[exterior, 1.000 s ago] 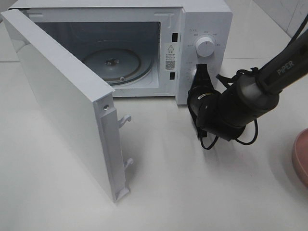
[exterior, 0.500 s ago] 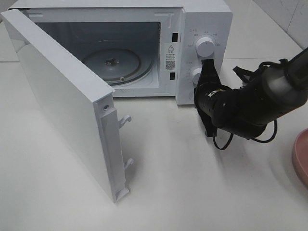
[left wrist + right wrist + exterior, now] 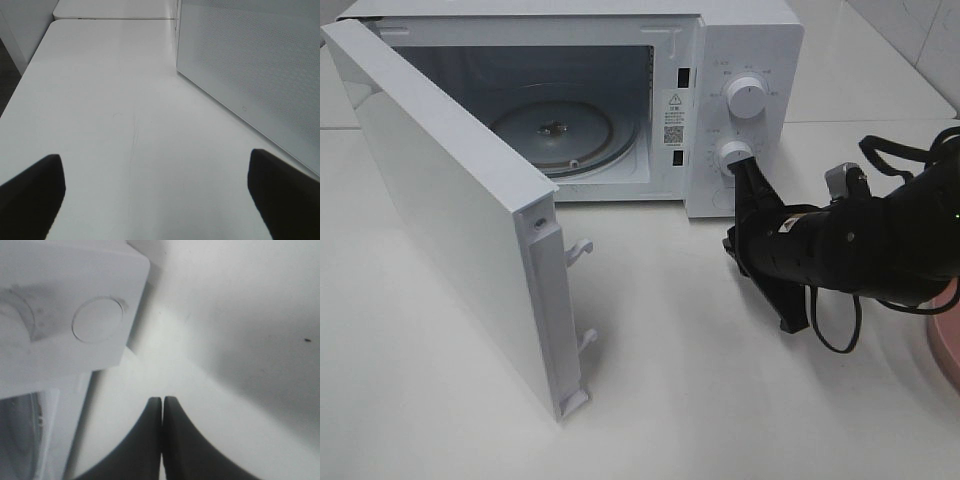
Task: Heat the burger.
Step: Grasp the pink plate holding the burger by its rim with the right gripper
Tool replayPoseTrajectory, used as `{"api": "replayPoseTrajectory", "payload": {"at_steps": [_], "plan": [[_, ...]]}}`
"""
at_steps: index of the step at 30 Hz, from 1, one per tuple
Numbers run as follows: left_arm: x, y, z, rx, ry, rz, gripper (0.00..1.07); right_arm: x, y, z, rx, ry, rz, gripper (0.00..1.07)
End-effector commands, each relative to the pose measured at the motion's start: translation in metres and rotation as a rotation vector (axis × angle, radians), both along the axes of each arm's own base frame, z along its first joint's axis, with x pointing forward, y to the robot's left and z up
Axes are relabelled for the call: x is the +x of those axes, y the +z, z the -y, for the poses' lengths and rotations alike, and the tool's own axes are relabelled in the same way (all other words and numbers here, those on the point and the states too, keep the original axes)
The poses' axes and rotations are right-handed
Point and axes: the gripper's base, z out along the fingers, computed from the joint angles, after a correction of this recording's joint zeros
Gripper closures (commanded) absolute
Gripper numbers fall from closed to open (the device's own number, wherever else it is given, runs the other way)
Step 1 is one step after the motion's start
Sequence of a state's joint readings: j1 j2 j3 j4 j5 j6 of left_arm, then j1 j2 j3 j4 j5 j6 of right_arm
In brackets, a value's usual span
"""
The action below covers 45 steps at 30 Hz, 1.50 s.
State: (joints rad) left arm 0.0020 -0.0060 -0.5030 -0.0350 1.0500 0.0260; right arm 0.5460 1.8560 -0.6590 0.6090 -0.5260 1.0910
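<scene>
The burger is out of view. The white microwave (image 3: 745, 40) stands at the back with its door (image 3: 450, 210) swung wide open and its glass turntable (image 3: 555, 135) bare. My right gripper (image 3: 748, 172) is shut with nothing in it, and its tips sit just beside the lower knob (image 3: 731, 153). In the right wrist view the shut right gripper (image 3: 162, 401) points at the table below the panel's knob (image 3: 97, 319). The left gripper (image 3: 155, 192) is open over bare table, with its dark fingers (image 3: 32, 192) far apart.
A sliver of a pink plate (image 3: 950, 335) shows at the right edge. The open door reaches far out over the left half of the table. In the left wrist view the door's meshed panel (image 3: 250, 65) stands beside the left gripper.
The right arm has swung right and lower. Its shut fingers have come off the lower knob, which now shows. The left gripper has not changed.
</scene>
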Motion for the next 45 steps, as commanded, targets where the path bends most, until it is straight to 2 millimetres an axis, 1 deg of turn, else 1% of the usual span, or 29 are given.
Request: {"api": "replayPoseTrajectory", "payload": {"at_steps": [1,4,6,8,9,12,14,18,19,20,22,23,25,26,27,28,30,32,33,35,36,38,39,40,41,42,43,44,45], "plan": [[-0.002,0.000,0.000,-0.005,-0.002,0.028,0.16,-0.007,0.004,0.000,-0.061,0.110,-0.052,1.07],[-0.002,0.000,0.000,-0.005,-0.002,0.028,0.16,-0.010,0.008,-0.001,-0.096,0.176,-0.072,1.07],[-0.002,0.000,0.000,-0.005,-0.002,0.028,0.16,-0.016,0.015,0.000,-0.158,0.290,-0.104,1.07],[-0.002,0.000,0.000,-0.005,-0.002,0.028,0.16,-0.018,0.016,0.001,-0.170,0.319,-0.123,1.07],[-0.002,0.000,0.000,-0.005,-0.002,0.028,0.16,-0.020,0.019,0.005,-0.219,0.395,-0.139,1.07],[-0.002,0.000,0.000,-0.005,-0.002,0.028,0.16,-0.021,0.020,0.007,-0.242,0.438,-0.154,1.07],[-0.002,0.000,0.000,-0.005,-0.002,0.028,0.16,-0.026,0.025,0.015,-0.329,0.606,-0.182,1.07],[-0.002,0.000,0.000,-0.005,-0.002,0.028,0.16,-0.030,0.030,0.021,-0.372,0.707,-0.197,1.07],[-0.002,0.000,0.000,-0.005,-0.002,0.028,0.16,-0.032,0.036,0.024,-0.413,0.799,-0.200,1.07],[-0.002,0.000,0.000,-0.005,-0.002,0.028,0.16,-0.032,0.036,0.024,-0.413,0.799,-0.200,1.07],[-0.002,0.000,0.000,-0.005,-0.002,0.028,0.16,-0.033,0.048,0.027,-0.466,0.916,-0.213,1.07],[-0.002,0.000,0.000,-0.005,-0.002,0.028,0.16,-0.033,0.048,0.027,-0.466,0.916,-0.213,1.07],[-0.002,0.000,0.000,-0.005,-0.002,0.028,0.16,-0.034,0.061,0.030,-0.519,1.003,-0.236,1.06],[-0.002,0.000,0.000,-0.005,-0.002,0.028,0.16,-0.034,0.061,0.030,-0.519,1.003,-0.236,1.06],[-0.002,0.000,0.000,-0.005,-0.002,0.028,0.16,-0.035,0.070,0.031,-0.550,1.041,-0.237,1.06],[-0.002,0.000,0.000,-0.005,-0.002,0.028,0.16,-0.035,0.070,0.031,-0.550,1.041,-0.237,1.06],[-0.002,0.000,0.000,-0.005,-0.002,0.028,0.16,-0.037,0.082,0.033,-0.580,1.084,-0.248,1.05],[-0.002,0.000,0.000,-0.005,-0.002,0.028,0.16,-0.038,0.086,0.034,-0.597,1.100,-0.245,1.04],[-0.002,0.000,0.000,-0.005,-0.002,0.028,0.16,-0.041,0.092,0.035,-0.625,1.150,-0.242,1.03],[-0.002,0.000,0.000,-0.005,-0.002,0.028,0.16,-0.043,0.094,0.036,-0.643,1.187,-0.235,1.02],[-0.002,0.000,0.000,-0.005,-0.002,0.028,0.16,-0.049,0.099,0.038,-0.669,1.255,-0.228,0.98],[-0.002,0.000,0.000,-0.005,-0.002,0.028,0.16,-0.051,0.101,0.039,-0.674,1.276,-0.231,0.96],[-0.002,0.000,0.000,-0.005,-0.002,0.028,0.16,-0.056,0.105,0.040,-0.684,1.319,-0.237,0.89],[-0.002,0.000,0.000,-0.005,-0.002,0.028,0.16,-0.056,0.105,0.040,-0.684,1.319,-0.237,0.89],[-0.002,0.000,0.000,-0.005,-0.002,0.028,0.16,-0.058,0.106,0.041,-0.694,1.340,-0.239,0.83],[-0.002,0.000,0.000,-0.005,-0.002,0.028,0.16,-0.061,0.108,0.044,-0.712,1.362,-0.249,0.67],[-0.002,0.000,0.000,-0.005,-0.002,0.028,0.16,-0.061,0.108,0.044,-0.712,1.362,-0.249,0.67],[-0.002,0.000,0.000,-0.005,-0.002,0.028,0.16,-0.062,0.109,0.045,-0.730,1.369,-0.253,0.58],[-0.002,0.000,0.000,-0.005,-0.002,0.028,0.16,-0.062,0.110,0.048,-0.764,1.382,-0.262,0.39]]}}
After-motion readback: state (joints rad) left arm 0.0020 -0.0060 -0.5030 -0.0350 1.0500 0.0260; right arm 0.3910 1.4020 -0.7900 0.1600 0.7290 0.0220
